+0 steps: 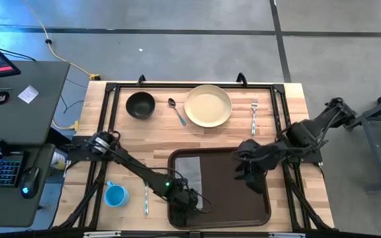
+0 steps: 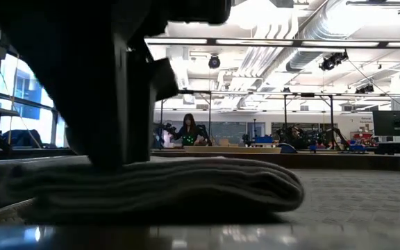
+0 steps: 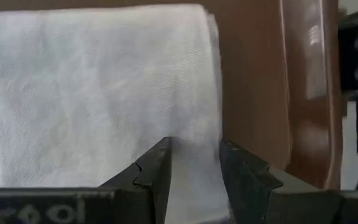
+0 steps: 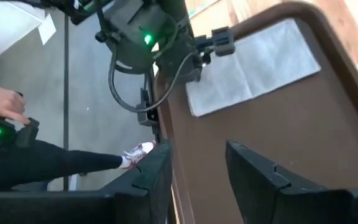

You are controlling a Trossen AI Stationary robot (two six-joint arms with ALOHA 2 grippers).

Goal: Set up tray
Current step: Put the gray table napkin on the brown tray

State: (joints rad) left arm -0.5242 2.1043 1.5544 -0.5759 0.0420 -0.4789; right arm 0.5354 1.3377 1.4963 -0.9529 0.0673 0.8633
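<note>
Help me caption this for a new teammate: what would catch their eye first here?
Probably the big dark brown tray at the table's near edge, with a grey folded napkin lying in its left part. The left gripper is down over the napkin's near end, while the right gripper hovers over the tray's right part. Along the far side stand a black bowl and a yellow plate.

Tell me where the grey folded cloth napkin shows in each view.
High view: grey folded cloth napkin on dark brown tray, left part.
Low view: foreground, left and centre.
Left wrist view: fills the upper left.
Right wrist view: upper right.
Shared landmark: the tray.
</note>
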